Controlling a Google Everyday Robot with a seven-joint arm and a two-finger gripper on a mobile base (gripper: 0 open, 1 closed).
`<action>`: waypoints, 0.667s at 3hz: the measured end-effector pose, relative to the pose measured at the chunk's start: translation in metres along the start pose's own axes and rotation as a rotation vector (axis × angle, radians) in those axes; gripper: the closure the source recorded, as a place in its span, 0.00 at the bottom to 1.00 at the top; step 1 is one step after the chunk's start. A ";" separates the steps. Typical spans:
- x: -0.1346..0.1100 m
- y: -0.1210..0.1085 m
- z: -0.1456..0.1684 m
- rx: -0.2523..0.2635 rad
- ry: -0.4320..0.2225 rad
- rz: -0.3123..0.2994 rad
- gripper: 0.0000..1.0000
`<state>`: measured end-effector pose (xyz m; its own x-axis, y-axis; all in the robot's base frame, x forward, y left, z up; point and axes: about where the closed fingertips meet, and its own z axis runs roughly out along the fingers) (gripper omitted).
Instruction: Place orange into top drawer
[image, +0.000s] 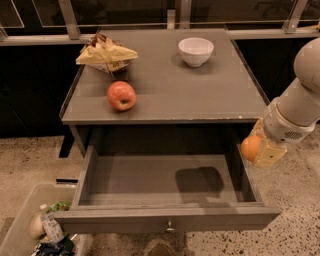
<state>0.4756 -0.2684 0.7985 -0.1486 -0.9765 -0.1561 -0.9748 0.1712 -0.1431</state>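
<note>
We have the pincer (258, 150) clamped on the orange (249, 148) at the open top drawer's (165, 218) right wall; left to do: carry it over the drawer, release.

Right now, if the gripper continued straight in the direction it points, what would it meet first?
Probably the right side wall of the top drawer, just below the gripper holding the orange; depth is unclear, so it might clear it.
</note>
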 end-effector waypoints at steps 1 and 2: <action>0.000 0.000 0.000 0.000 0.000 0.000 1.00; -0.026 0.027 0.013 -0.027 -0.034 -0.073 1.00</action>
<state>0.4549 -0.2369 0.7855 -0.0714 -0.9813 -0.1789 -0.9870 0.0954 -0.1292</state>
